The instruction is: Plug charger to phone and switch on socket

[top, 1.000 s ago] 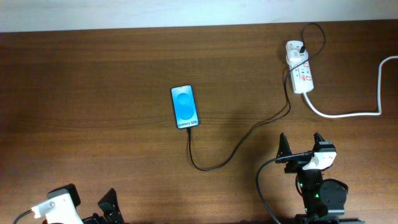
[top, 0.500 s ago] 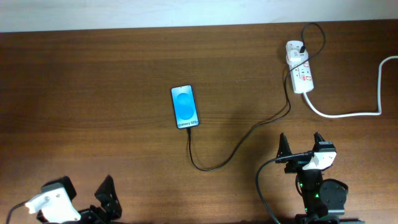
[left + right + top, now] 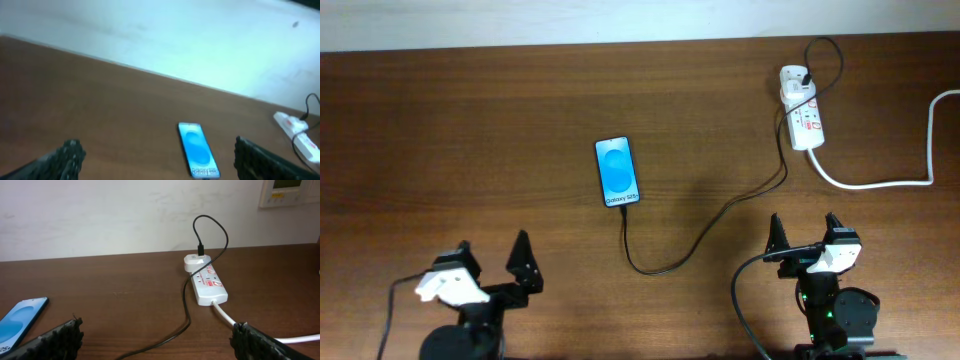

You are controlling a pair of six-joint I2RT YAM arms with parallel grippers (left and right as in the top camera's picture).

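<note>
Desk [image 3: 470, 120]: dk brown w/ wood grain. Phone [image 3: 617, 171]: black edge, light blue screen w/ darker oval. Charger [image 3: 650, 272]: black. Socket [image 3: 803, 118]: white w/ red switch marks; cord [image 3: 880, 184] white.

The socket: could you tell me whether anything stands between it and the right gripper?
Nothing upright does. Between the right gripper and the socket only two leads lie flat: the charger trailing left and the white cord curving right.

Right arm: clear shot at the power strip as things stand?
Probably yes. The power strip lies straight ahead of the open right end effector, bare table between; the black cable skirts the left of that path.
</note>
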